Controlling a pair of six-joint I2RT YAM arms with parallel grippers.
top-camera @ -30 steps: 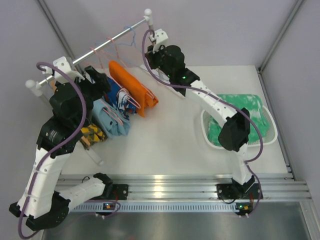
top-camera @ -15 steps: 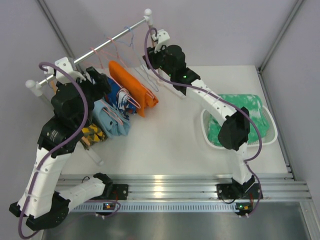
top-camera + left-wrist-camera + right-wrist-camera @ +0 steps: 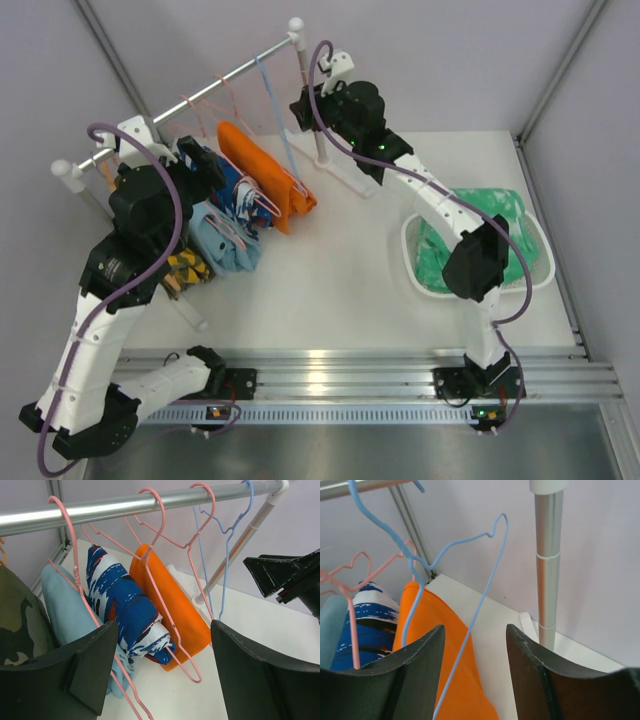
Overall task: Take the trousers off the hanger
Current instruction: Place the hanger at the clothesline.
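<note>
White table (image 3: 330, 280) beneath orange trousers (image 3: 175, 605) on pink hanger (image 3: 148, 555); left gripper (image 3: 164, 630), right gripper (image 3: 475, 630) seemingly spread.

A silver rail (image 3: 230, 74) is spanning the desk's (image 3: 330, 285) far-left corner, carrying a bare blue hanger (image 3: 271, 100) near its far end. Orange trousers (image 3: 265, 175), blue-and-white patterned trousers (image 3: 243, 197), light blue trousers (image 3: 220, 245) and camouflage trousers (image 3: 187, 268) are hanging in a row beneath it. The right gripper (image 3: 299, 107) is hovering just beside the blue hanger. The left gripper (image 3: 208, 167) is reaching over the patterned pair. Mint green trousers (image 3: 480, 235) are lying in a white basket (image 3: 407, 250) near the desk's right edge.
</note>
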